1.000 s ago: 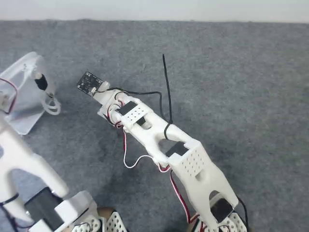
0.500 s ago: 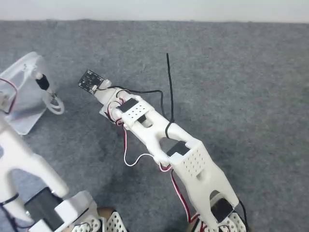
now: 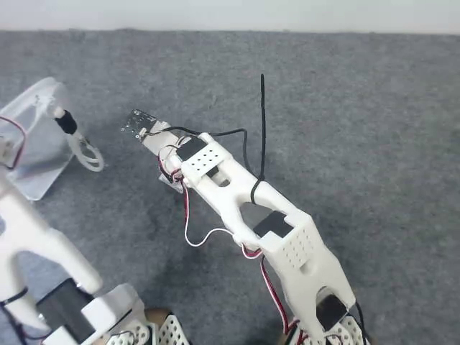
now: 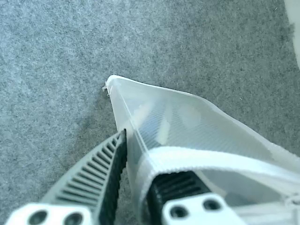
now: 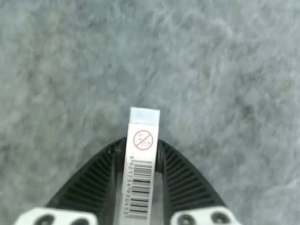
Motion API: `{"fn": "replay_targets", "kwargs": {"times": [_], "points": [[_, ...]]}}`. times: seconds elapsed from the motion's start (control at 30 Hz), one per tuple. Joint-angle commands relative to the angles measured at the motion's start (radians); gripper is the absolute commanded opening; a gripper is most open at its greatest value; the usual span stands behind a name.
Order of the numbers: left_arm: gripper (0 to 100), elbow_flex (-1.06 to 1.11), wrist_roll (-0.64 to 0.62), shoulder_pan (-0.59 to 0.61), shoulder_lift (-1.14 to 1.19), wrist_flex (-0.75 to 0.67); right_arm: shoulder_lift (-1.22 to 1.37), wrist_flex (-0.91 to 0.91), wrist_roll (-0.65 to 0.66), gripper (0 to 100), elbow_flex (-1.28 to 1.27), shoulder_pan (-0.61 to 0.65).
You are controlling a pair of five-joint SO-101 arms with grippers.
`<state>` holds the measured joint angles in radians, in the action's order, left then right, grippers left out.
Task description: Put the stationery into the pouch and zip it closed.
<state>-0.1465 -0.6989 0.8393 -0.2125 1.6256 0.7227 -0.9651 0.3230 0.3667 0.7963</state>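
High view looks down on a grey, felt-like tabletop (image 3: 345, 108). At its left edge, the left gripper (image 4: 135, 154) is clamped on one thin wall of a clear, soft plastic pouch (image 3: 32, 136) edged with a white woven band. The right gripper (image 5: 140, 143) pinches a slim, flat white stationery stick (image 5: 140, 173) with a barcode label. It is nearer the tabletop's middle, apart from the pouch. To do this step well, line the stick's narrow end up with the pouch opening before letting go.

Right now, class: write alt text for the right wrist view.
The right gripper clamps a slim white stationery item with a barcode label, its tip poking past the black ribbed fingers, above the grey table surface.
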Motion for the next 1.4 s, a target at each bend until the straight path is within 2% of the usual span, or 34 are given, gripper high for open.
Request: {"fn": "replay_targets", "kwargs": {"times": [0.0,0.1,0.47,0.67,1.0,1.2,1.37], "points": [[1,-0.036,-0.006,-0.005,-0.063,-0.037,-0.076,-0.051,0.009,5.6,0.017,-0.002],[1,-0.036,-0.006,-0.005,-0.063,-0.037,-0.079,-0.081,-0.025,11.7,0.017,0.018],[1,-0.036,-0.006,-0.005,-0.063,-0.037,-0.042,-0.081,-0.054,11.8,0.069,0.056],[1,-0.036,-0.006,-0.005,-0.063,-0.037,-0.024,-0.087,-0.052,0.5,0.089,0.054],[1,-0.036,-0.006,-0.008,-0.063,-0.035,-0.177,-0.262,-0.061,0.6,0.112,0.022],[1,-0.036,0.057,-0.124,-0.066,-0.029,-0.292,-0.383,-0.089,0.6,0.110,0.024],[1,-0.036,0.058,-0.167,-0.069,-0.028,-0.386,-0.495,-0.118,0.6,0.110,0.021]]}}
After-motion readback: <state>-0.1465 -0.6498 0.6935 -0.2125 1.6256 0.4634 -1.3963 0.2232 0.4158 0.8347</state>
